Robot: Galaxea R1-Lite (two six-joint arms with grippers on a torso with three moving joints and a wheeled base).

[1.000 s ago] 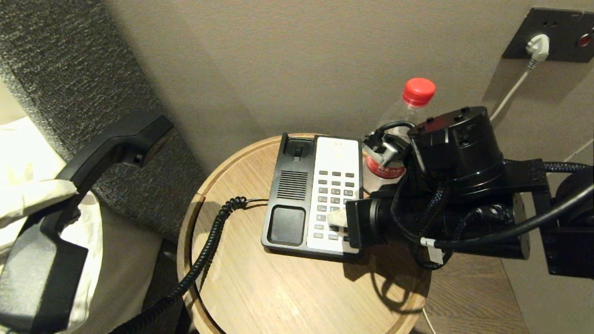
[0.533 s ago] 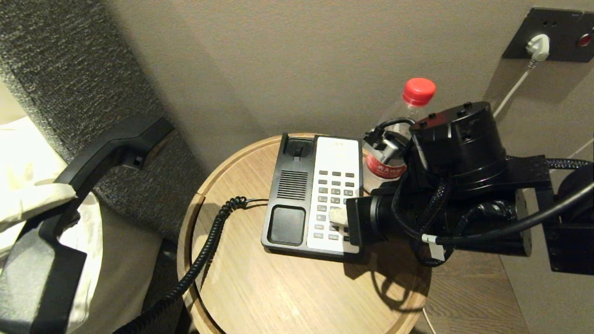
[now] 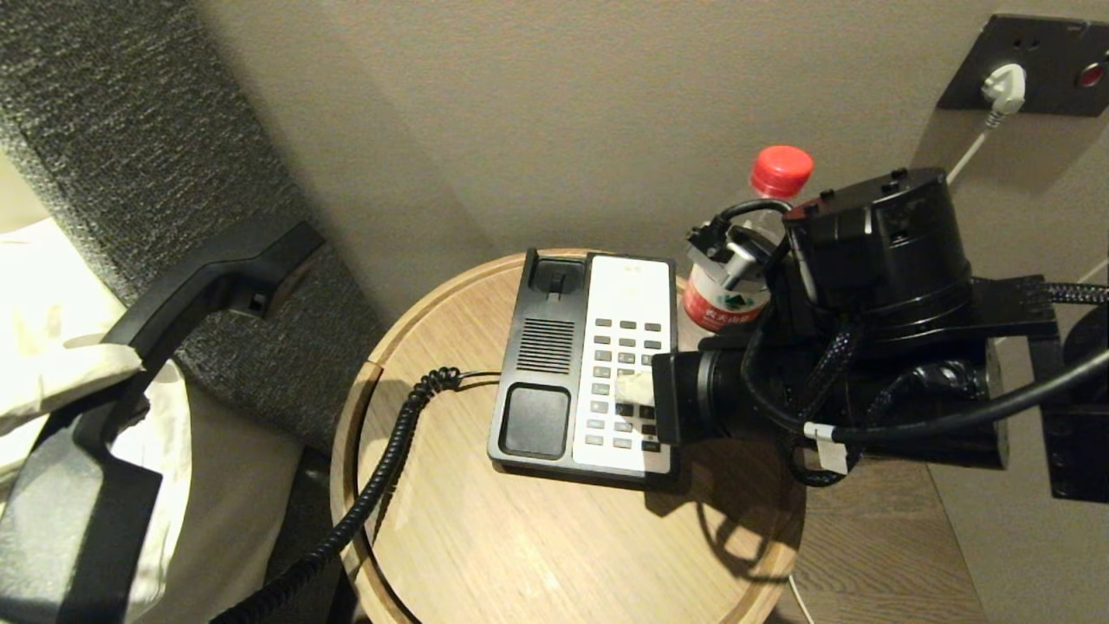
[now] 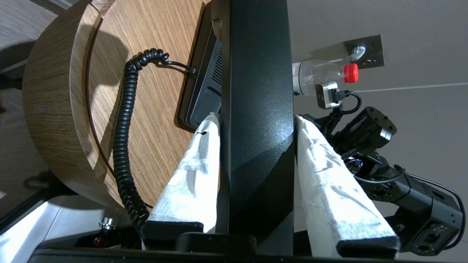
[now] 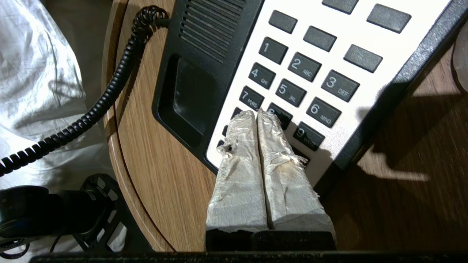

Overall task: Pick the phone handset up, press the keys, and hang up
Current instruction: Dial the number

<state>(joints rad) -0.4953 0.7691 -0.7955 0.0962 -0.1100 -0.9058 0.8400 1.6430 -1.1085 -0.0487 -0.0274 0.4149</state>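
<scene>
The black phone handset (image 3: 217,277) hangs in the air at the far left, off its base, with my left gripper (image 3: 113,364) shut on its middle. In the left wrist view the white-wrapped fingers (image 4: 197,157) clamp both sides of the handset (image 4: 259,109). Its coiled cord (image 3: 390,442) runs down to the phone base (image 3: 541,364) on the round wooden table (image 3: 520,555). My right gripper (image 5: 257,115) is shut with nothing in it. Its tips sit over the keys (image 5: 281,113) near the 8. I cannot tell whether they touch.
A clear bottle with a red cap (image 3: 780,173) stands just behind the right arm, beside the phone. A wall socket with a white plug (image 3: 1005,87) is at the back right. A grey padded headboard (image 3: 130,130) and white bedding (image 3: 35,329) lie to the left.
The right arm has risen a little and its shut tips have shifted slightly toward the far end of the keypad. The left gripper and handset have kept still.
</scene>
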